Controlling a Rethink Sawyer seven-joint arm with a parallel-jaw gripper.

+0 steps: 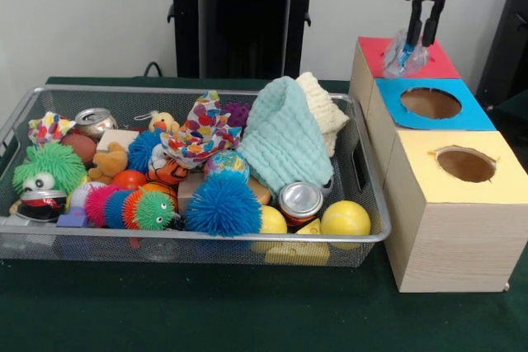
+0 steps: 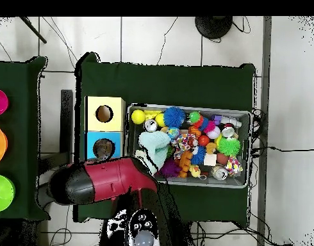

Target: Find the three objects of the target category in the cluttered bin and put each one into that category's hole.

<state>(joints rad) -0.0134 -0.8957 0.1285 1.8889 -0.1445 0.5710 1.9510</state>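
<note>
Above red-surround box [image 1: 406, 57], pincer [image 1: 425, 36] grips crumpled plastic [image 1: 405, 55], hole hidden

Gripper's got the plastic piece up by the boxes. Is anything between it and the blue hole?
Nothing visible. The gripper holds the plastic piece above the red-topped box, behind the blue hole. The hole is open and uncovered.
</note>
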